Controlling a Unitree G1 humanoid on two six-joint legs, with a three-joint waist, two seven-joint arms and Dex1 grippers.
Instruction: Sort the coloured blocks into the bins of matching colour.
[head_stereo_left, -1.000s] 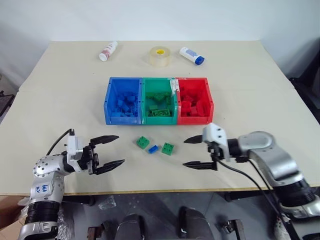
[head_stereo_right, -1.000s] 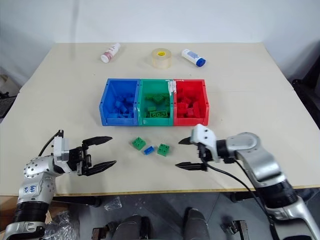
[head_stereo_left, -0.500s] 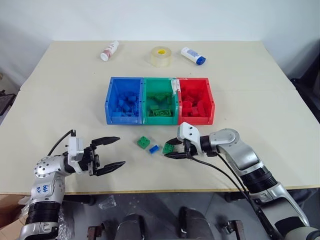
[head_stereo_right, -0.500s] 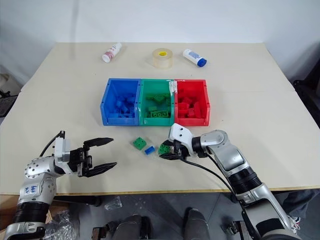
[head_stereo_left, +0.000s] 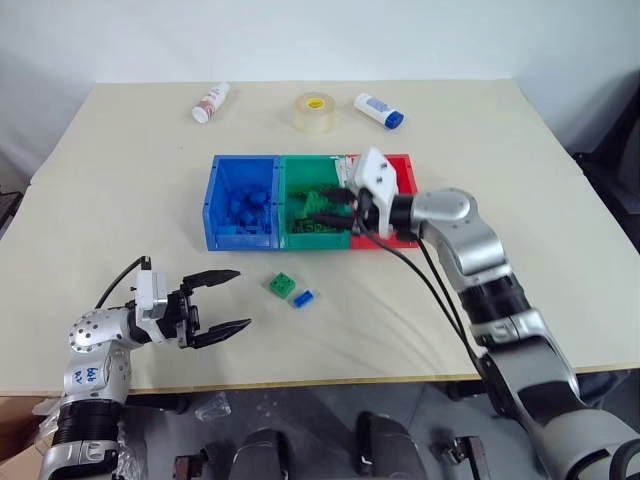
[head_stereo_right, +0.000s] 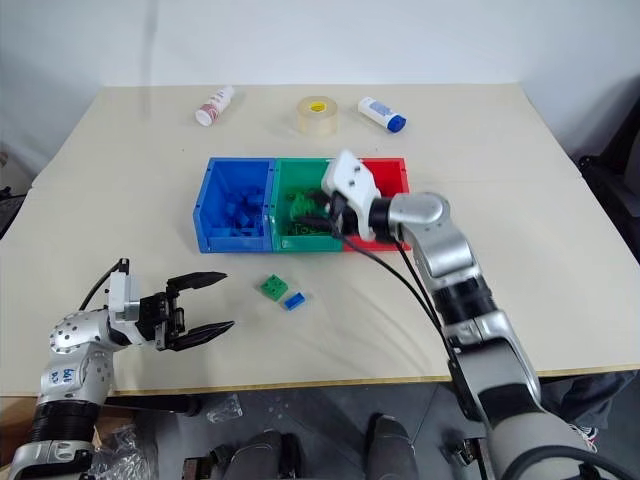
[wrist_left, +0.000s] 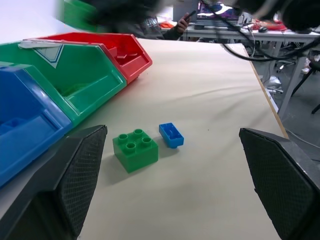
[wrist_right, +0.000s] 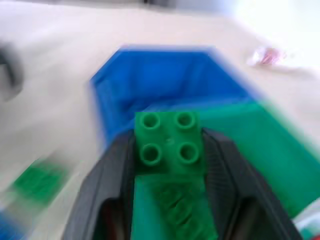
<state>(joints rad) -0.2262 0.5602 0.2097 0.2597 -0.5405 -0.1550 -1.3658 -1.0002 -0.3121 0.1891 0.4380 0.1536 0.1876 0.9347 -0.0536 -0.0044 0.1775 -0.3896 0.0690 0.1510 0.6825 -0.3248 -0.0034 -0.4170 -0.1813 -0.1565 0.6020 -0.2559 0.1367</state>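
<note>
Bins (head_stereo_left: 246, 238) nearer than bottles (head_stereo_left: 211, 101), seemingly unobstructed.

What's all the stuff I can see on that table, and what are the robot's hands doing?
Table: one, beige.
Bins: three joined in a row at mid-table, blue, green, red, each holding blocks of its own colour.
Green block: one, loose on the table in front of the bins.
Blue block: one, smaller, just beside it.
Held green block: one, between the right gripper's fingers, over the green bin.
Bottles: two, white, at the far edge, one either side of the tape.
Tape roll: one, clear with a yellow core.
Left gripper: open, low over the near table.
Right gripper: shut on the green block.
</note>
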